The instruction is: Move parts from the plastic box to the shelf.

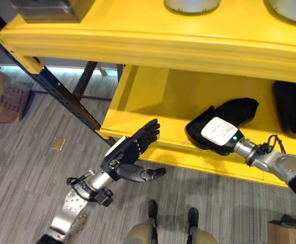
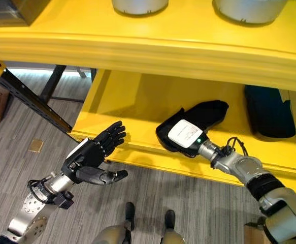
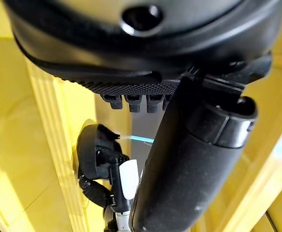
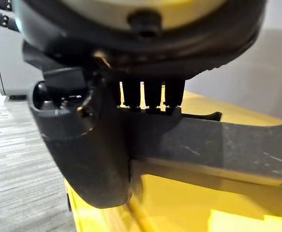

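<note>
The right hand (image 2: 186, 134) is reached into the lower bay of the yellow shelf (image 2: 137, 96), and its fingers and thumb are wrapped around a flat black part (image 2: 208, 113). From the wrist view you can see that part (image 4: 218, 140) running across right under the fingers, thumb pressed on its near side, so it's a proper grip, not just a touch. The part looks like it's resting on the shelf floor, or close to it, just inside the front lip, but I honestly can't tell if it's fully down.

The left hand (image 1: 130, 152) is doing nothing much: fingers spread out straight, thumb sticking out, holding nothing, hovering in front of the shelf's front edge, toward the shelf's left end.

Progress-wise, I'd say this one part is basically delivered and only needs letting go. Further right in the same bay there's another dark part (image 2: 269, 118) lying a little behind the front edge. Up on the top level of the shelf sit two grey round things (image 2: 137, 5), cut off by the frame, so no idea what they are. What's left to move I can't judge from here, so I'd call it mid-task.
</note>
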Motion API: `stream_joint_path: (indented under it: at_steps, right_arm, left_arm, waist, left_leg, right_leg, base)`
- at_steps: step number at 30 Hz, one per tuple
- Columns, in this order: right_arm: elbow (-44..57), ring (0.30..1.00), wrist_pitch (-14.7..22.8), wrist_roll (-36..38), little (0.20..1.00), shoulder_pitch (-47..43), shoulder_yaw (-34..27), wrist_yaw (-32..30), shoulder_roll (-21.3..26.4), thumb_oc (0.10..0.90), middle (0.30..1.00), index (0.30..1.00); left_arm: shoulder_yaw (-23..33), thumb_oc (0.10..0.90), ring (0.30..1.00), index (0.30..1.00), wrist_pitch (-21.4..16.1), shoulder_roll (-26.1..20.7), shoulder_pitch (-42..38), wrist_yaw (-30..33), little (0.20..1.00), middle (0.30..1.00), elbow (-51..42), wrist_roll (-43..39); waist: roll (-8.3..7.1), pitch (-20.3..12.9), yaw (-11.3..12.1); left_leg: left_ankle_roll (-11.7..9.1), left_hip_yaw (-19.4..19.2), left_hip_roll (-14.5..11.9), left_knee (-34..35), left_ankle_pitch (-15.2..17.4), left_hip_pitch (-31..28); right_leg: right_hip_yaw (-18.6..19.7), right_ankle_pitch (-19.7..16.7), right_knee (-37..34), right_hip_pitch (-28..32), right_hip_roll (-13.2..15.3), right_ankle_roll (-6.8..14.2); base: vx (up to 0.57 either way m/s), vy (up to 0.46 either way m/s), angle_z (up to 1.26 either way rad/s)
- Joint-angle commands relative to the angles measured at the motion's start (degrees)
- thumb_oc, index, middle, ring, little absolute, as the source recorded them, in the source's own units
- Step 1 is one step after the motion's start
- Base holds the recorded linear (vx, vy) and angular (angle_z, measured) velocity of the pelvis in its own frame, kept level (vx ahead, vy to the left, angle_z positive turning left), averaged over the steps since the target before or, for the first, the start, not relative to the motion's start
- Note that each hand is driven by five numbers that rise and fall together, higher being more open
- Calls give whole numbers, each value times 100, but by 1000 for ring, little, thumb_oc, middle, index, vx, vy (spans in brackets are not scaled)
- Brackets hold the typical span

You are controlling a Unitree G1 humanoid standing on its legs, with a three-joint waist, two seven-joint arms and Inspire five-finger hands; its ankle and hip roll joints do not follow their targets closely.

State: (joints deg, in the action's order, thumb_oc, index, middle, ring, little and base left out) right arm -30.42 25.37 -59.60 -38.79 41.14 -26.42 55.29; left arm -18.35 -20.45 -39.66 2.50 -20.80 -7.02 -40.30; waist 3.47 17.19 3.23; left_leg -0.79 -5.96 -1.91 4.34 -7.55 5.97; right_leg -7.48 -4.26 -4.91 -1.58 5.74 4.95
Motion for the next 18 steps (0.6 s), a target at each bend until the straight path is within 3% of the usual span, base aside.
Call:
stream_joint_path:
  at_steps: [1, 13, 18]
  right_arm:
    - [34, 300, -156, -113, 300, -545, 318, -114, 312, 400, 300, 300]
    - [210, 300, -103, -904, 300, -800, 399, -358, 231, 400, 300, 300]
    - [231, 300, -116, -1793, 300, -1287, 794, -441, 299, 400, 300, 300]
  left_arm:
    - [128, 900, 1000, 1000, -719, -24, -502, -211, 1000, 1000, -451, -333]
    - [170, 900, 1000, 1000, -648, 21, -300, -465, 1000, 1000, -524, -323]
    - [228, 900, 1000, 1000, -600, 5, -177, -703, 1000, 1000, -558, -303]
  waist:
    - [-145, -179, 97]
    - [-117, -98, 210]
    - [-89, -49, 381]
  left_leg:
    - [-173, -37, -94, -530, 605, -48]
    - [-240, 21, -120, -655, 557, 104]
    - [-282, 100, -118, -669, 496, 206]
  right_leg:
    - [-128, 375, 811, -502, -7, -172]
    - [-191, 405, 875, -584, -38, -216]
    - [-276, 428, 923, -630, -45, -224]
  base:
    - [0, 0, 0]
    - [19, -43, -1]
    - [20, -53, 2]
